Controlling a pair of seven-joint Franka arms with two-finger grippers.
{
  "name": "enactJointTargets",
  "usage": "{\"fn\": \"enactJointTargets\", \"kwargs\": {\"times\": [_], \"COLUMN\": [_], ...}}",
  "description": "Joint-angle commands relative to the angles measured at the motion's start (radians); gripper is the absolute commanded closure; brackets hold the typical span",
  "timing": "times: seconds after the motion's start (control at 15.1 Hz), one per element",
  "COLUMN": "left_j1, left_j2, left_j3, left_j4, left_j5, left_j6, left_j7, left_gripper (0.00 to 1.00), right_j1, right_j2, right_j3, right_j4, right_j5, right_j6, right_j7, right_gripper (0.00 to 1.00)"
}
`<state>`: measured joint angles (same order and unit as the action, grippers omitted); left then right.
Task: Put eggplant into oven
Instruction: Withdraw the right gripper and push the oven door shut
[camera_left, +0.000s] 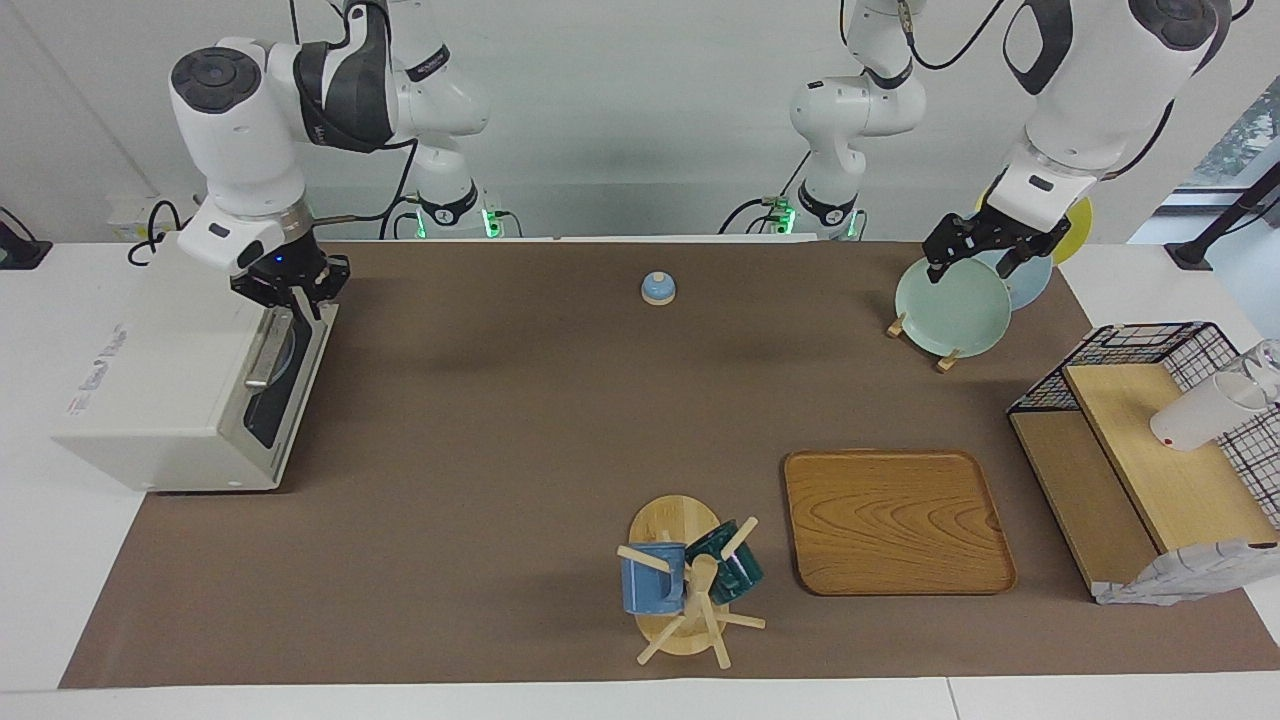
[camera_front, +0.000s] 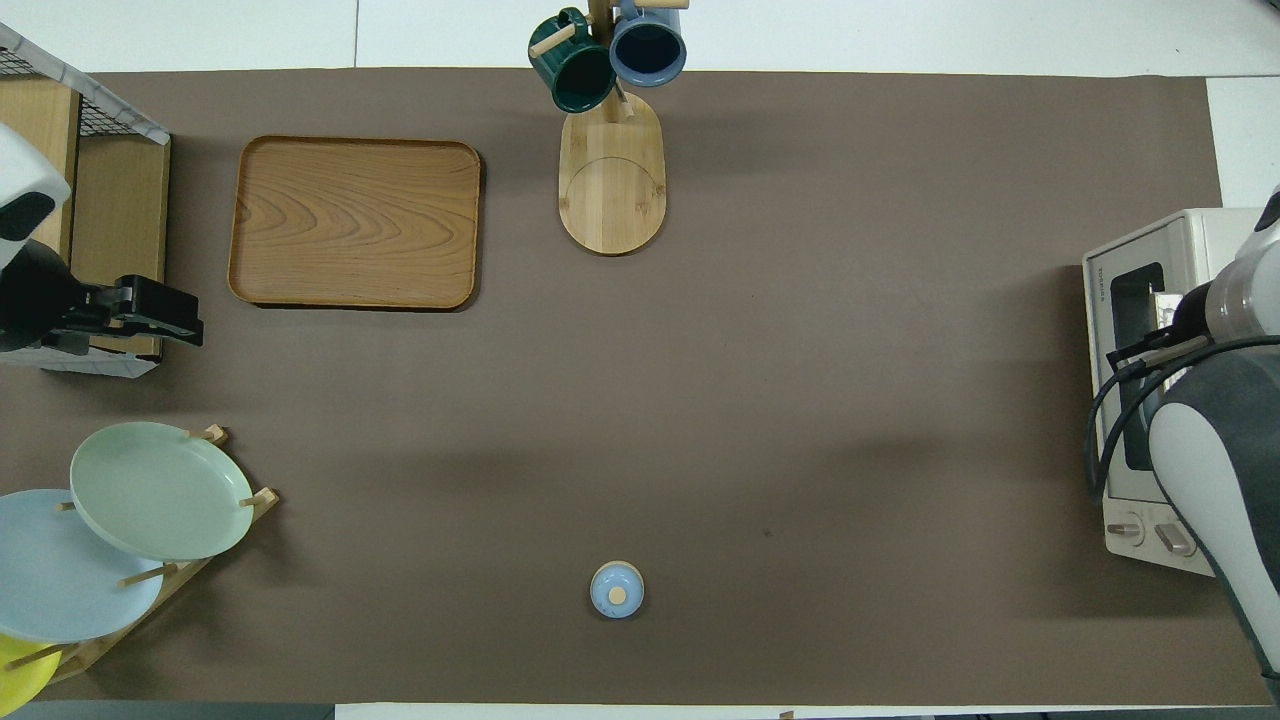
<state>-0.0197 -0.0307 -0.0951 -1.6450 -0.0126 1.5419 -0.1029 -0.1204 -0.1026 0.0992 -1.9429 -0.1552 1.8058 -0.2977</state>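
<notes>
A brown mat (camera_left: 500, 450) covers most of the white table (camera_left: 60, 560), with a plain pale wall (camera_left: 620, 120) where the robots stand. The wooden tray (camera_left: 895, 520) lies bare on the mat. The oven (camera_left: 170, 400) sits well apart from the tray, at the right arm's end of the table, with its glass door facing the tray's end. Where the eggplant is cannot be told from either view.

The right end effector (camera_left: 290, 288) is at the upper edge of the oven door; I cannot tell how its fingers stand. The left end effector (camera_left: 975, 262) hangs at the edge of the wire-and-wood rack, and its fingers are spread wide. A green plate (camera_left: 950, 310) stands in a wooden rack nearer to the robots than the tray.

A mug tree (camera_left: 690, 585) stands just beside the tray, toward the oven's end. A small blue bell (camera_left: 657, 288) sits nearer to the robots than the tray. A wire-and-wood rack (camera_left: 1130, 470) is beside the tray at the left arm's end.
</notes>
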Motion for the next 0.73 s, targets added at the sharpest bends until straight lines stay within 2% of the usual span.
{"fn": "enactJointTargets", "kwargs": {"times": [0.0,0.07,0.27,0.53,0.66], "left_j1": [0.012,0.012,0.012,0.012,0.012], "left_j2": [-0.012,-0.012,-0.012,-0.012,-0.012], "left_j3": [-0.009,-0.009,-0.009,-0.009,-0.009], "left_j4": [-0.001,-0.001,-0.001,-0.001,-0.001], "left_j5": [0.013,0.013,0.013,0.013,0.013], "left_j6": [-0.003,-0.003,-0.003,-0.003,-0.003], "left_j7": [0.003,0.003,0.003,0.003,0.003], "left_gripper": [0.00,0.00,0.00,0.00,0.00], "right_j1": [-0.005,-0.005,-0.005,-0.005,-0.007], "right_j2": [0.029,0.030,0.023,0.011,0.021], "right_j3": [0.034,0.036,0.051,0.051,0.080], "right_j4": [0.062,0.085,0.114,0.094,0.136], "right_j5": [0.081,0.097,0.100,0.100,0.130], "right_j6": [-0.005,-0.013,-0.022,0.001,-0.025], "right_j7": [0.009,0.009,0.009,0.008,0.031], "right_gripper": [0.16,0.00,0.00,0.00,0.00]}}
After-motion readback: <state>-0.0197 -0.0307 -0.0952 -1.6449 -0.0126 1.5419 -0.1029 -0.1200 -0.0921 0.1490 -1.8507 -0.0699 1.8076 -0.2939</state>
